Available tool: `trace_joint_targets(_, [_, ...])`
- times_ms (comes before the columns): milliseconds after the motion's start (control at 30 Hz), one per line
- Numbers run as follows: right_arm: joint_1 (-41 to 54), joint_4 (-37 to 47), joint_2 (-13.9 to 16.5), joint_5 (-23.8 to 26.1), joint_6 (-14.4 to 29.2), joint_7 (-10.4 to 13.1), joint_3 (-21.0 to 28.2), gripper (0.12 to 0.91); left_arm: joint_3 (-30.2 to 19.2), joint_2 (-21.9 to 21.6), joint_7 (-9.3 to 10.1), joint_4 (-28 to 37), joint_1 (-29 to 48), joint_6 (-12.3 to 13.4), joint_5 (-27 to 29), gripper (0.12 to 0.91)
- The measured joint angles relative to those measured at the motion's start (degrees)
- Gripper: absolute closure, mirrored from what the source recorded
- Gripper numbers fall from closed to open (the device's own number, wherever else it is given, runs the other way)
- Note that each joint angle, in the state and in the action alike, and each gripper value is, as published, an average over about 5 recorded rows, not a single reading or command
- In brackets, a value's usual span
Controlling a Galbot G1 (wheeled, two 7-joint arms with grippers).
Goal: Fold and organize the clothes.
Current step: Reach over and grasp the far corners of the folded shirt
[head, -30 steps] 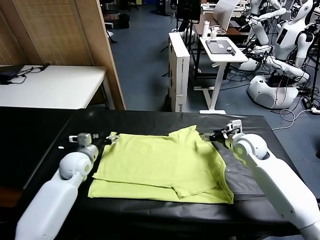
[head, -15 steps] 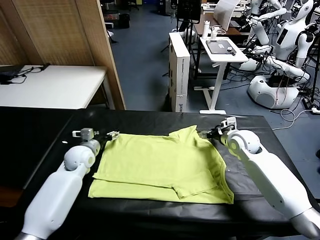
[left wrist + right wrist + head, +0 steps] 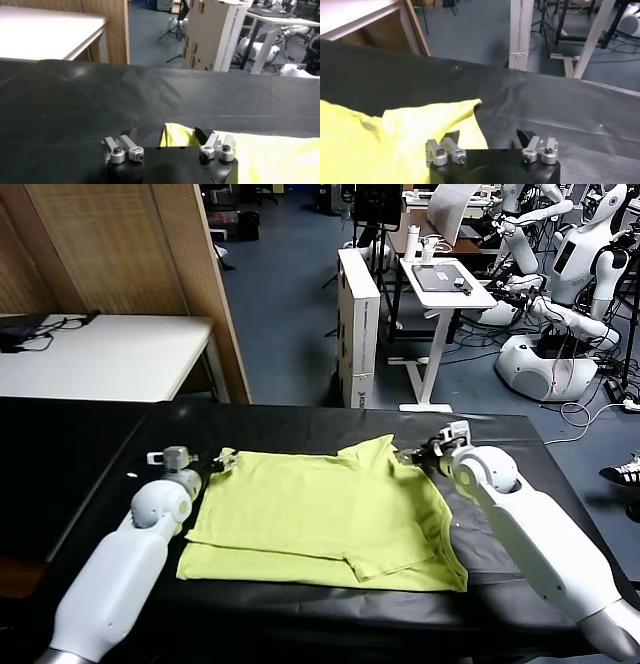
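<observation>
The lime yellow-green T-shirt (image 3: 320, 519) lies partly folded on the black table (image 3: 300, 424); its upper layer is doubled over the lower one. My left gripper (image 3: 222, 461) is open at the shirt's far left corner, and that corner (image 3: 175, 136) lies between its fingers. My right gripper (image 3: 408, 454) is open at the shirt's far right corner. In the right wrist view the fabric edge (image 3: 440, 120) reaches one finger (image 3: 451, 139) while the other stands over bare table.
A white side table (image 3: 100, 354) and wooden panel (image 3: 130, 264) stand beyond the far left. A tall white box (image 3: 358, 324), a small white desk (image 3: 440, 284) and other white robots (image 3: 560, 294) stand behind. The table's front edge is near the shirt's hem (image 3: 320, 576).
Both arms have shifted slightly: the left gripper moved a little nearer the shirt's far left corner, and the right gripper moved left and farther along the far right corner. The shirt lies unchanged.
</observation>
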State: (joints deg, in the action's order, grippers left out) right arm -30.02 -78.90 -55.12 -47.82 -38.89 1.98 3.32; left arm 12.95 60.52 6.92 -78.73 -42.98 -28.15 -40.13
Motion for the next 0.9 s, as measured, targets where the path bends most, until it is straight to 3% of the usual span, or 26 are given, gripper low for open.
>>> trace_joint_targets(267, [0.2,0.3,-0.3,0.4,0.2,-0.3,0.4,0.382,-0.5,0.1,-0.38,-0.6,0.0,0.1,0.2,0.342])
trace_joint_targets(533, [0.4,1.3,-0.8,1.2,0.6,-0.8,0.6,0.537,-1.2,0.2,-0.91,-0.8,0.2,0.2,0.3,0.638])
trace_joint_targets(667, [0.4,1.6,-1.1,1.4,0.9,-0.9,0.7,0.658,-1.3,0.2,-1.23,-0.7,0.3,0.2,0.5,0.781])
trace_joint_targets(767, [0.5,1.7,-1.4,1.6,1.3,-1.2,0.8,0.779,-1.4,0.2,-1.48,-0.6,0.3,0.2,0.8,0.808])
trace_joint_targets(900, [0.3,1.6,-1.6,1.8,2.7,-1.4,0.6,0.868,-1.4,0.3,-1.55,-0.5,0.3,0.5,1.2,0.819])
